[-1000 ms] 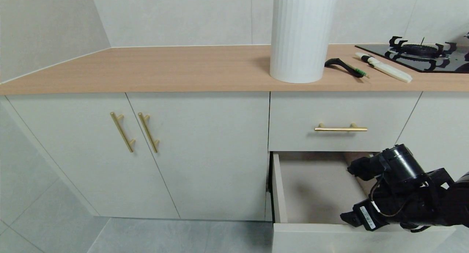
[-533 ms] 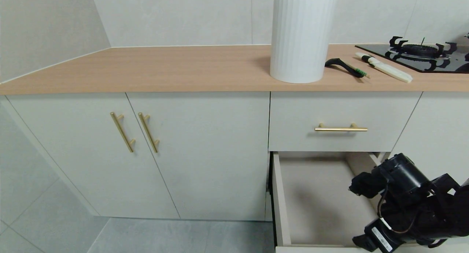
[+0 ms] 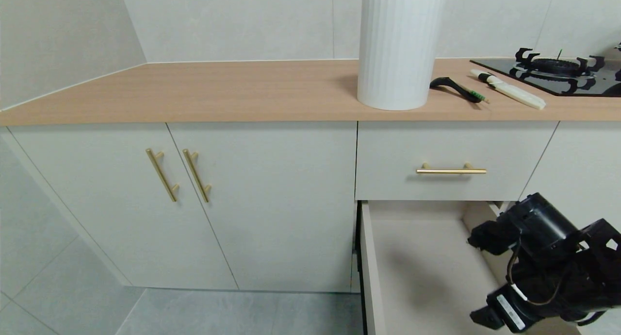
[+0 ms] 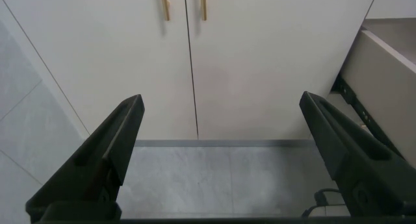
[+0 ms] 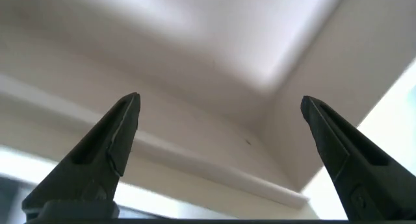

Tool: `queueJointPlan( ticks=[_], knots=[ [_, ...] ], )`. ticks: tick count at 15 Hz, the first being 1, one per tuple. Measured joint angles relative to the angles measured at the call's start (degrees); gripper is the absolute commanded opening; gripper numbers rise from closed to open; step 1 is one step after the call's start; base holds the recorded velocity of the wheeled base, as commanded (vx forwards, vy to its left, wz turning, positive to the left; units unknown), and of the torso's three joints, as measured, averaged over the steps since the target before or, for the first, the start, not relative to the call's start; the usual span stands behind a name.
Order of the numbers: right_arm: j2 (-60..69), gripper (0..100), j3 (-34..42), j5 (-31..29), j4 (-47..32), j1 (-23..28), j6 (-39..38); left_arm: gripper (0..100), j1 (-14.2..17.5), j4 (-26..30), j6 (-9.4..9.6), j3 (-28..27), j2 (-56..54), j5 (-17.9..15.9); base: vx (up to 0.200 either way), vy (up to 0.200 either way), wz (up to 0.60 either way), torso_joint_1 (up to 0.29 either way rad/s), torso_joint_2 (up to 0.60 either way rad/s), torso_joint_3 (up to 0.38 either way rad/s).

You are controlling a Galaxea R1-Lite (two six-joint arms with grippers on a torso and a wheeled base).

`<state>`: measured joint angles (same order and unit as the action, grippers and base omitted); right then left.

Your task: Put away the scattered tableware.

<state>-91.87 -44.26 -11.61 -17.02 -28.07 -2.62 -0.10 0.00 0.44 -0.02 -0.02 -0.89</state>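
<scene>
On the wooden countertop (image 3: pixel 242 90) a black-handled peeler (image 3: pixel 456 88) and a white sheathed knife (image 3: pixel 509 94) lie to the right of a tall white ribbed container (image 3: pixel 400 48). Below them the lower drawer (image 3: pixel 371 267) stands pulled out, its pale floor bare. My right arm (image 3: pixel 538 257) hangs over the drawer's front right part. In the right wrist view my right gripper (image 5: pixel 219 100) is open, facing an inner corner of the drawer (image 5: pixel 266 87) with nothing between its fingers. My left gripper (image 4: pixel 221 99) is open low in front of the cabinet doors (image 4: pixel 195 55).
A shut upper drawer with a gold bar handle (image 3: pixel 451 170) sits above the open one. Two cabinet doors with gold handles (image 3: pixel 179 175) are to the left. A black gas hob (image 3: pixel 558 68) lies at the counter's right end. Grey tiled floor (image 4: pixel 214 178) spreads below.
The lower drawer has slid farther out, its front panel passing below the picture's edge. My right arm has drawn back and down to the right with it.
</scene>
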Motion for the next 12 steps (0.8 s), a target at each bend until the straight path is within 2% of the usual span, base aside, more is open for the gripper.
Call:
queueJointPlan(
  ticks=[3,5,10,12],
  knots=[
    [0.02,100,-6.03,0.17,5.83,0.33,-14.26,100,0.0,0.0,0.0,0.02,0.0,0.0,0.0,0.0,0.0,0.0,0.0,0.0],
    [0.04,100,-7.25,0.15,11.34,1.65,-15.74,100,0.0,0.0,0.0,0.02,0.0,0.0,0.0,0.0,0.0,0.0,0.0,0.0],
    [0.02,100,-7.13,-0.13,12.51,2.41,-15.66,100,0.02,0.0,0.0,0.02,0.0,-0.01,0.0,0.0,0.0,0.0,0.0,0.0],
    [-0.02,100,-7.02,-0.18,12.48,2.43,-15.58,100,0.02,0.0,0.0,0.02,0.0,0.02,0.0,0.0,0.0,0.073,-0.21,-0.132]
  ],
)
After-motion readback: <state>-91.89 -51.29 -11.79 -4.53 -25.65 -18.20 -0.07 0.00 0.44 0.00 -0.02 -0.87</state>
